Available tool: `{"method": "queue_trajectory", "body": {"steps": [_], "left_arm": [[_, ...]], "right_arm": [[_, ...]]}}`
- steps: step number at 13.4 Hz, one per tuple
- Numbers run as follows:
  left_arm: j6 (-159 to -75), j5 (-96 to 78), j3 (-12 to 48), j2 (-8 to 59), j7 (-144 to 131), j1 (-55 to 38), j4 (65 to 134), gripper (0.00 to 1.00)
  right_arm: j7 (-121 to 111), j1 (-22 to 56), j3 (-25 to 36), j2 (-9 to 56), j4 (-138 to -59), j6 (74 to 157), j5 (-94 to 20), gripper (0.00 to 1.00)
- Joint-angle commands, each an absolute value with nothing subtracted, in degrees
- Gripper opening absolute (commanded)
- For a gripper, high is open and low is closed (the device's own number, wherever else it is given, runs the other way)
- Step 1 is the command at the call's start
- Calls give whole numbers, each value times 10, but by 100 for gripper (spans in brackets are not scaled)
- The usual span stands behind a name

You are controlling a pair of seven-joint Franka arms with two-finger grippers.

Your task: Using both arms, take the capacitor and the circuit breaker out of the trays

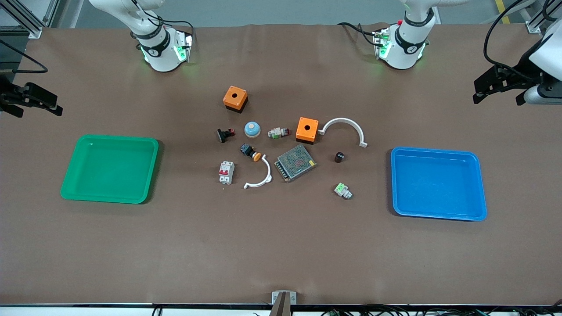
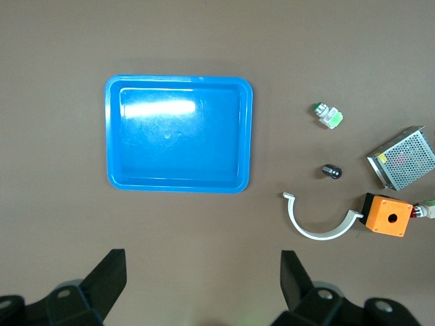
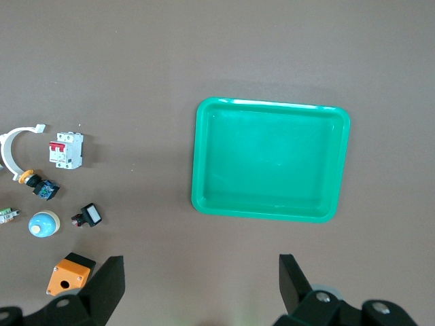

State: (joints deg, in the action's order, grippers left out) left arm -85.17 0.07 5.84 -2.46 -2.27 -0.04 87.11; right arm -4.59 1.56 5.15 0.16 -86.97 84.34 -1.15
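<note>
Both arms are parked up at the table's ends, nothing in either of them; the left gripper (image 1: 498, 90) hangs over bare mat at the left arm's end with its fingers spread wide, and the right gripper (image 1: 33, 103) hangs over the mat at the right arm's end, fingers spread too, grasping nothing.

The capacitor (image 1: 339, 156) lies on the mat in the middle clutter, on the side toward the blue tray (image 1: 439, 215) but well apart from it; the mesh box (image 1: 295, 163) sits at roughly its 9 o'clock in the front view, and the big white arc (image 1: 347, 124) curves at its 12 o'clock. In the left wrist view the capacitor (image 2: 332, 171) shows between the green-topped part (image 2: 327, 115) and the arc (image 2: 318, 227).

The breaker (image 1: 226, 172) lies flat on the mat, red levers up, at the clutter's edge toward the green tray (image 1: 109, 198) — the small white arc (image 1: 260, 179) is just beside it, at about 3 o'clock, not touching; the right wrist view shows the breaker (image 3: 65, 150) next to that arc too.

Both trays hold nothing.
</note>
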Motion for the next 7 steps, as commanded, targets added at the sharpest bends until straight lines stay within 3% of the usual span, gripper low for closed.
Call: {"method": "queue_trajectory", "body": {"steps": [1, 7], "left_arm": [[-845, -10, 59, -29, -16, 4, 860, 100], [-813, -7, 58, -35, -17, 8, 846, 100]], "right_arm": [[-50, 17, 52, -17, -889, 850, -8, 100], [-42, 14, 54, -18, -884, 847, -7, 100]]}}
